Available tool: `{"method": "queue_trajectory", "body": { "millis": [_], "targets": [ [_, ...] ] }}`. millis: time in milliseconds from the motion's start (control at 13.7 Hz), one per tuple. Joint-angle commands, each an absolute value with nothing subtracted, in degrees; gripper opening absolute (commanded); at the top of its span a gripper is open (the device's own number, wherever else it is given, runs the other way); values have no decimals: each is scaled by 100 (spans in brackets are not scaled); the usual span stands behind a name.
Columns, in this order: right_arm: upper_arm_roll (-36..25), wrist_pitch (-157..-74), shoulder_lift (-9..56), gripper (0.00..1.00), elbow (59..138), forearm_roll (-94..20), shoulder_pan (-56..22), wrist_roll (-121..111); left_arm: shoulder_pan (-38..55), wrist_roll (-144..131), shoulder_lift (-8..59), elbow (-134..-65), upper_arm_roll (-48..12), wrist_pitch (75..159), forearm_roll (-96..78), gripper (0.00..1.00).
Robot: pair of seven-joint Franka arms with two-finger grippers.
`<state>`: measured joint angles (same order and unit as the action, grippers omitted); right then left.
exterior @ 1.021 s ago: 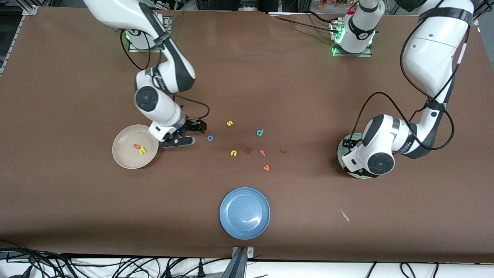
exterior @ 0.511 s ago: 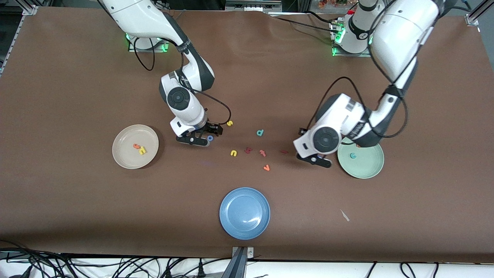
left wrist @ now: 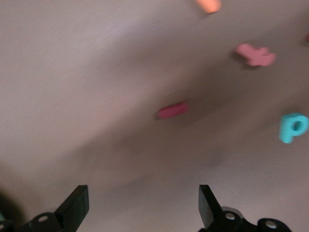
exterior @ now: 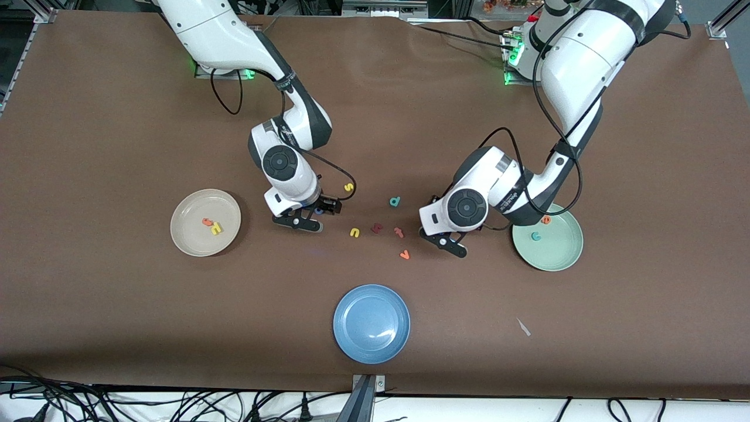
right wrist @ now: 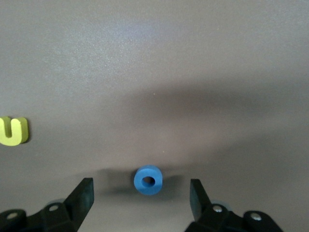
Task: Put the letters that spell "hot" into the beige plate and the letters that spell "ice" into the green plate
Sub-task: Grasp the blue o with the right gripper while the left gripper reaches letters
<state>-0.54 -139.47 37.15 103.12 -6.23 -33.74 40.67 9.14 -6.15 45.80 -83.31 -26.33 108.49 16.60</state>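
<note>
Front view. The beige plate [exterior: 205,221] was recorded toward the right arm's end of the counter [exterior: 117,328], with an orange "t" [exterior: 206,221] and a yellow "h" [exterior: 216,228] in it. The green plate [exterior: 548,237] was recorded toward the left arm's end, holding a teal "c" [exterior: 535,236] and an orange "e" [exterior: 546,220]. The right pincer [exterior: 313,215] was held low between the beige plate and the loose letters; the "o" was hidden under it. The left pincer [exterior: 448,241] was held low beside the green plate; the "i" was hidden under it. A blue plate [exterior: 371,323] lay nearest the camera, not in use.

Left wrist view. The left pincer [left wrist: 144,205] was seen wide open and empty. The red "i" [left wrist: 172,110] lay flat on the counter ahead of the gap, not yet between the fingers, its long axis roughly across the gap. The left arm was judged the nearer to it.

Right wrist view. The right pincer [right wrist: 141,199] was seen open and empty. The blue "o" [right wrist: 148,180] lay centred just ahead of the fingertips; a short descent and closure was judged to be needed.
</note>
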Motion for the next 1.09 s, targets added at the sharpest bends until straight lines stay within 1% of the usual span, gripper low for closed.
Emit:
{"method": "queue_trajectory", "body": {
  "millis": [0, 146, 292, 438, 511, 656, 802, 948, 1021],
  "targets": [
    [-88, -13843, 3850, 83, 10125, -483, -3428, 4254, 1370, -115, 4641, -8078, -2514, 10942, 1686, 100],
    [-88, -13834, 3850, 77, 10125, -475, -3436, 4254, 1406, 122, 4711, -7998, -2514, 11196, 1767, 100],
    [-79, -13843, 3850, 68, 10125, -475, -3445, 4254, 1441, 394, 4667, -7989, -2514, 11188, 2046, 100],
    [-79, -13843, 3858, 63, 10125, -475, -3445, 4254, 1450, 640, 4667, -8015, -2514, 11171, 2363, 100],
    [-88, -13843, 3858, 59, 10125, -475, -3445, 4245, 1450, 702, 4702, -8059, -2514, 11180, 2486, 100],
    [-88, -13843, 3858, 55, 10125, -475, -3445, 4245, 1459, 721, 4755, -8051, -2505, 11241, 2566, 100],
    [-88, -13851, 3858, 54, 10125, -449, -3437, 4228, 1494, 1209, 4833, -8033, -2514, 11285, 2707, 100],
    [-88, -13852, 3885, 53, 10125, -343, -3437, 4236, 1485, 1800, 4860, -8033, -2514, 11609, 2716, 100],
    [-88, -13852, 3893, 50, 10116, -343, -3437, 4236, 1494, 1993, 4860, -8033, -2514, 11636, 2716, 100]
  ]
}}
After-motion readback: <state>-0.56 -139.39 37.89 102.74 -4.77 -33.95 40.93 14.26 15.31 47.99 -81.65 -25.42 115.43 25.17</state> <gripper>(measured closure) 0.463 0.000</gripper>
